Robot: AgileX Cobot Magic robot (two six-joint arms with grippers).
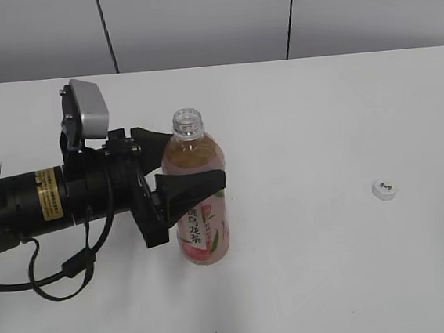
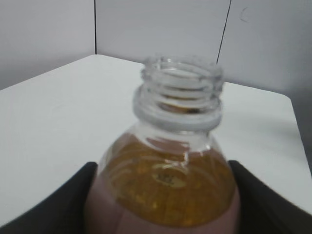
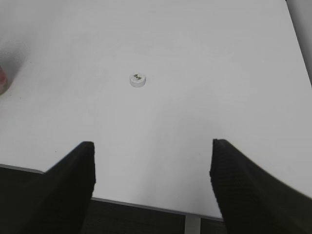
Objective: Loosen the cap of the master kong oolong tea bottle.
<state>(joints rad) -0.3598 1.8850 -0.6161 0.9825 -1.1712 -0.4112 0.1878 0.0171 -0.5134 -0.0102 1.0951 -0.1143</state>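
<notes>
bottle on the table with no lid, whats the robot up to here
The left gripper is clamped around the upright tea bottle, holding it steady on the table. The bottle's neck is bare: the cap is already off and lies on the table well to the right. The right gripper is open, empty and pulled back near the table's edge, facing the cap.

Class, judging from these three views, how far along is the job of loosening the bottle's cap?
Done: the cap is fully off, lying on the table away from the bottle, whose threaded neck stands open. In hand: the left gripper clasps the bottle upright. The right gripper is open and empty. Nothing left of the loosening itself.
</notes>
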